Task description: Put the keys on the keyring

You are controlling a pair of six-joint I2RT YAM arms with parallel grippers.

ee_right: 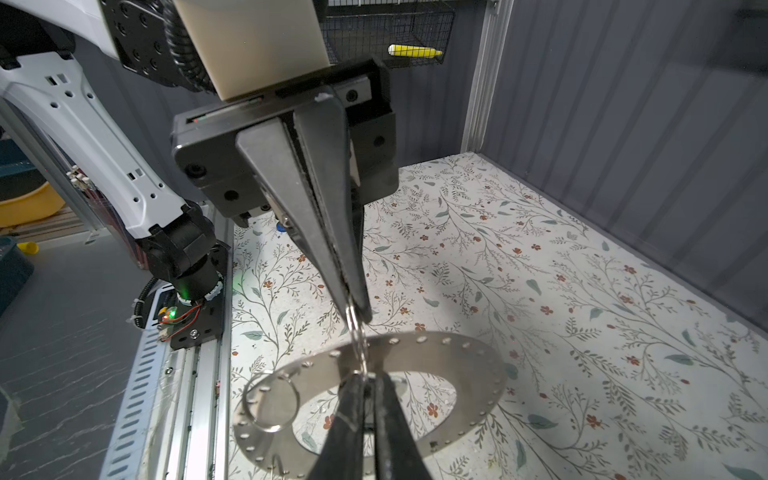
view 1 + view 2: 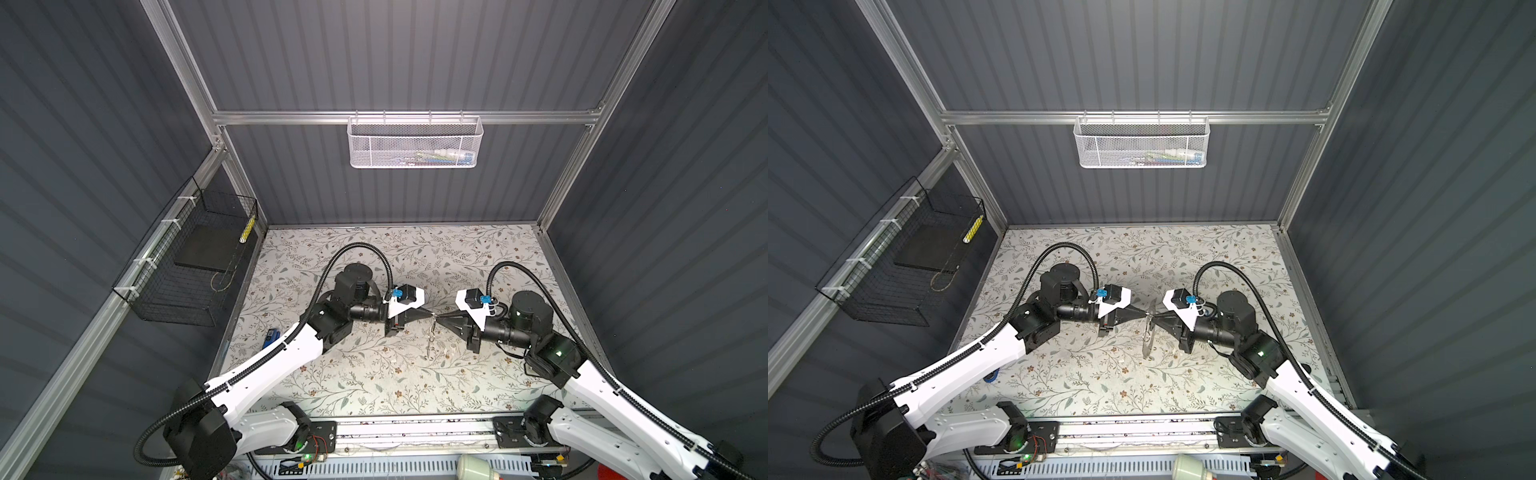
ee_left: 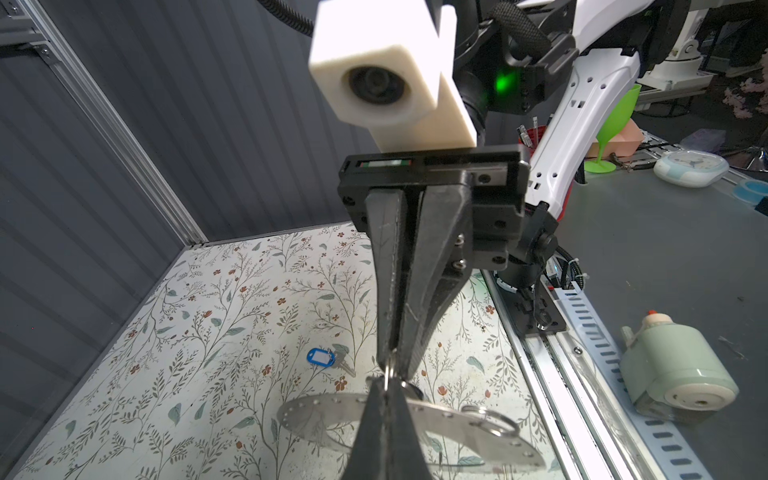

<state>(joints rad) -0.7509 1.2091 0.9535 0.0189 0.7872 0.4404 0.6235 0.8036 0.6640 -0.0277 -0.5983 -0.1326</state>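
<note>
The left hand (image 2: 429,316) and right hand (image 2: 439,319) meet tip to tip above the middle of the desk (image 2: 374,374), both held level and pointing at each other.

The left hand is pressed together. In the right wrist view its tips (image 1: 357,309) pinch one end of a small wire loop (image 1: 358,334). The right hand is also nearly closed, with only a thin slit between its fingers (image 3: 432,266). Its tips take the other end of the same loop, so the loop bridges the short gap between the two hands.

The keyring (image 1: 457,357) hangs from that loop just under the fingertips, clear of the desk. In both top views it is edge-on, a thin upright line dropping from the point where the hands meet. In the wrist views its flat, holed band curves round the tips of both hands. Whether either hand also touches the band itself I cannot tell. A second loop (image 1: 270,403) sits on the band, off to one side of the hands.

The tagged key (image 3: 322,357) lies flat on the desk, apart from both hands and not on the keyring. A blue block (image 2: 272,337) lies on the desk by the left arm, well away from the hands.
</note>
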